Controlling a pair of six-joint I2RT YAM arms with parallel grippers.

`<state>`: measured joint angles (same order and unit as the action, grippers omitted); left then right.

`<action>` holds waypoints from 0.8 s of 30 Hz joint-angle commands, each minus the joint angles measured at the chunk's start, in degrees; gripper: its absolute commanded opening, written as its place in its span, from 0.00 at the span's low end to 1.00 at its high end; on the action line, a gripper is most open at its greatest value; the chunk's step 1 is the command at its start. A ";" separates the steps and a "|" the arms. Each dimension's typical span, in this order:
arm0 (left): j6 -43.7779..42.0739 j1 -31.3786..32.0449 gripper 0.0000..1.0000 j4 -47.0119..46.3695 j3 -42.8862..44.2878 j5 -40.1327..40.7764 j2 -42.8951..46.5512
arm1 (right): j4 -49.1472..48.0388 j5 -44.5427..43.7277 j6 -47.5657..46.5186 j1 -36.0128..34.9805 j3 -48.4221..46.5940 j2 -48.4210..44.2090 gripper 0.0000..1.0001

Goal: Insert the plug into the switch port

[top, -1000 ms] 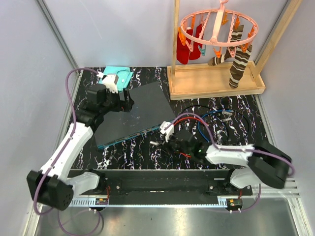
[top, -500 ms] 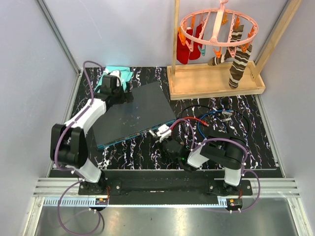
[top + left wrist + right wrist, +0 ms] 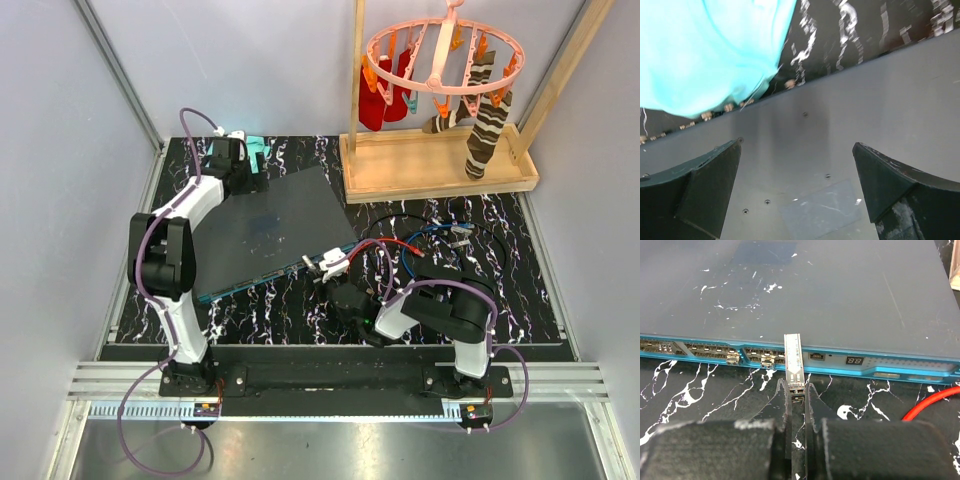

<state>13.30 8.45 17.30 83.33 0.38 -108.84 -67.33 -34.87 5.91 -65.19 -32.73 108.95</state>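
Rear of plug [image 3: 792, 357] unseen between jaws

Switch [image 3: 270, 228]: flat dark grey box, lying skewed on worktop [image 3: 500, 270], teal socket edge toward near side. Plug [image 3: 792, 359]: slim silver module pinched in right hand [image 3: 796, 388], tip at teal edge, seating unclear

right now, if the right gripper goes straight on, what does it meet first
The plug in the right gripper would meet the switch at its teal port row; height is hard to judge.

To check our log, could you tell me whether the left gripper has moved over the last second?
Yes; the left gripper moved farther back, reaching the teal cloth.
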 commanded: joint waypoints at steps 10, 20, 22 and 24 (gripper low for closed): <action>0.15 -0.27 0.99 2.39 3.16 -1.61 -4.37 | 1.50 -5.38 6.39 -3.46 -3.48 2.84 0.00; 0.24 0.60 0.99 2.91 3.42 -1.79 -4.98 | 1.50 -7.93 8.50 -3.54 -5.06 5.57 0.00; 0.24 0.69 0.99 2.92 3.42 -1.70 -4.98 | 1.41 -8.10 8.41 -3.46 -5.59 5.84 0.00; 0.15 0.87 0.99 3.00 3.59 -1.70 -5.24 | 1.50 -8.28 8.24 -3.63 -6.29 6.10 0.00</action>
<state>13.39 8.71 21.08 84.42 -0.38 -113.38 -63.64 -39.86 12.97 -68.27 -36.56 114.13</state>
